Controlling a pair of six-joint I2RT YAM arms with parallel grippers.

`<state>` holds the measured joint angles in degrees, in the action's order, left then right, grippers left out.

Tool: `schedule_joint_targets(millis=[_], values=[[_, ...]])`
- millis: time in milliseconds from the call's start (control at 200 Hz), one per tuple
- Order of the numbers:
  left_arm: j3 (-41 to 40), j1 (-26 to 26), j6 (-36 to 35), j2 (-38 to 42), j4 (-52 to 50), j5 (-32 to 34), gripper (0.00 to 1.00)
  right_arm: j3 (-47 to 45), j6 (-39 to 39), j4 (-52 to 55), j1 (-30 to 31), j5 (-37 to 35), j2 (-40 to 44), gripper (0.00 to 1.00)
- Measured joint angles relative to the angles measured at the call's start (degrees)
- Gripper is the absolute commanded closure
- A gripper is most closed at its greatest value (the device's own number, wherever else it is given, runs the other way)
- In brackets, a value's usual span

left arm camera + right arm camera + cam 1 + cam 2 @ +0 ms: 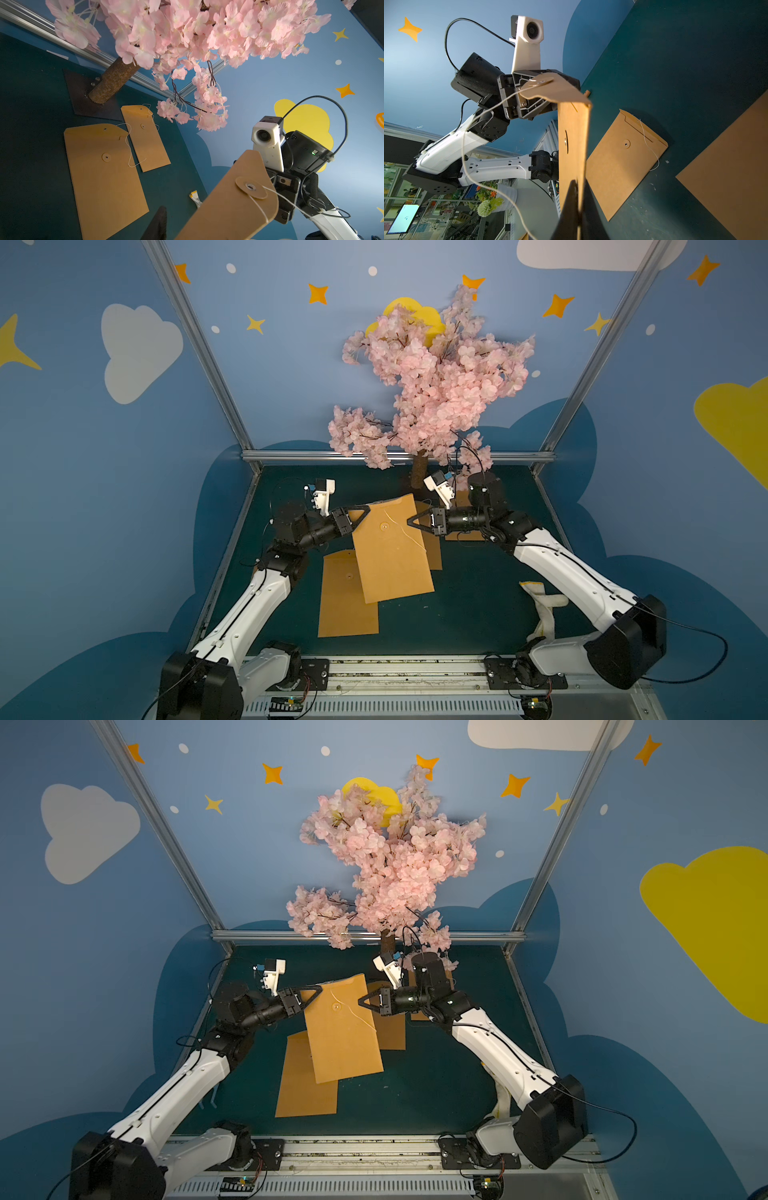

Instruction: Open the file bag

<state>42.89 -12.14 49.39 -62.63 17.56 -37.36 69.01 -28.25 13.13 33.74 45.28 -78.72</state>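
In both top views the file bag (390,547) (343,1031) hangs above the bench (478,593), between the left gripper (365,509) and the right gripper (410,520). In the left wrist view its flap (228,207) stands lifted, and I cannot tell whether the left gripper holds it. In the right wrist view the right gripper (577,187) pinches the bag's edge.

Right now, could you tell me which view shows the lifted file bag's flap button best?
The left wrist view: the flap button faces the camera, with the string leaving it. The right wrist view shows it nearly edge-on. In both top views the file bag shows, but not that button.
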Motion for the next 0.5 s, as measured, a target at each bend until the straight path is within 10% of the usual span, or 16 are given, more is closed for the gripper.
schedule_joint_targets(millis=[501], values=[[0.4, 1.5, 2.9, 0.0, 2.3, -2.4, 0.73, -0.8, 0.4, -0.3, 0.3, -0.7, -0.1, 1.00]])
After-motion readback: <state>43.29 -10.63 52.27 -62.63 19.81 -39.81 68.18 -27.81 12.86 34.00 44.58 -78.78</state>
